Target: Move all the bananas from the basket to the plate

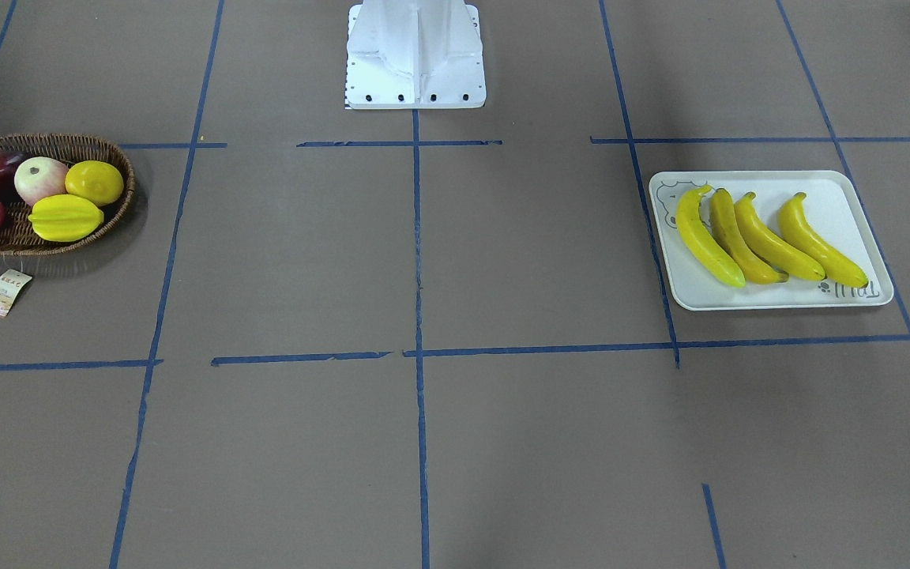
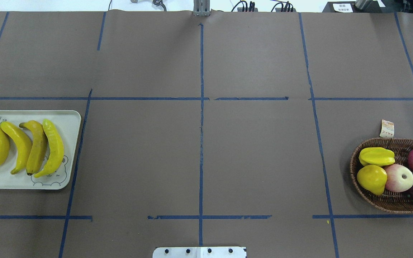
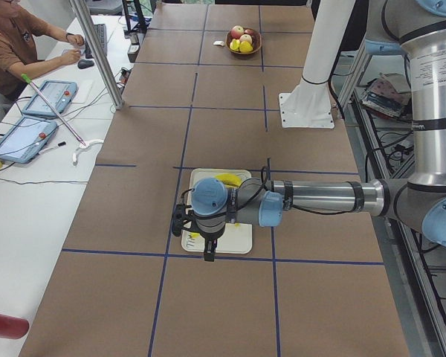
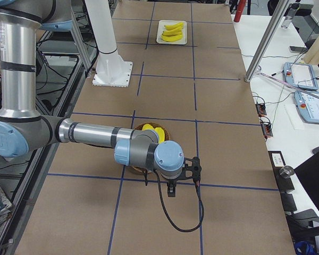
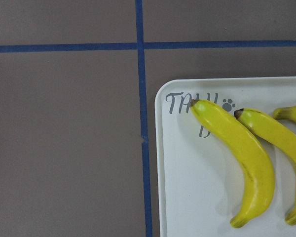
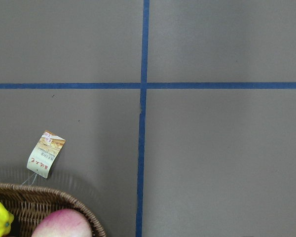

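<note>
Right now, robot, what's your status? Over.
Left gripper, right gripper: state unclear. Four long yellow bananas on pale rectangular plate. Dark wicker basket: banana-free.

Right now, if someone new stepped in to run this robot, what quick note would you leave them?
Left gripper: hangs over the plate's end; it shows only in a side view, so I cannot tell if it is open or shut.
Right gripper: hangs beside the basket; again, I cannot tell.
Things: all four bananas lie side by side on the plate. The basket holds a lemon, a starfruit and reddish fruit, but no banana.
Done: the transfer looks complete.
Left: nothing that shows, except perhaps parking the arms.
</note>
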